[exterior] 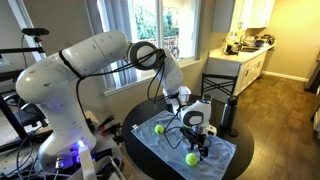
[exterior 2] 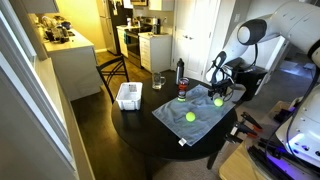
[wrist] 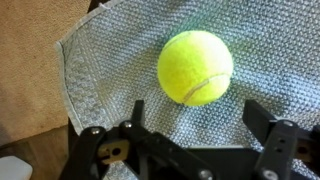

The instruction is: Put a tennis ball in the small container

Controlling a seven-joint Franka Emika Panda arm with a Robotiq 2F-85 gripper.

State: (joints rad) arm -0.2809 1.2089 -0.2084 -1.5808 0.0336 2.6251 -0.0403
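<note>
Two tennis balls lie on a grey cloth (exterior 2: 195, 122) on the round dark table. One tennis ball (wrist: 195, 67) sits just ahead of my gripper (wrist: 197, 115), whose two fingers are spread wide and hold nothing. In both exterior views the gripper (exterior: 197, 138) (exterior 2: 222, 86) hovers just beside this ball (exterior: 192, 157) (exterior 2: 217, 100). The other tennis ball (exterior: 158, 128) (exterior 2: 190, 116) lies free on the cloth. The small container (exterior 2: 128, 95), a whitish tub with an open top, stands at the table's far side away from the gripper. It is not visible in the wrist view.
A tall dark bottle (exterior 2: 181, 72) (exterior: 229, 113) and a drinking glass (exterior 2: 158, 82) stand on the table between the tub and the cloth. A small red and green object (exterior 2: 181, 97) sits by the bottle. A chair (exterior 2: 112, 72) stands behind the table.
</note>
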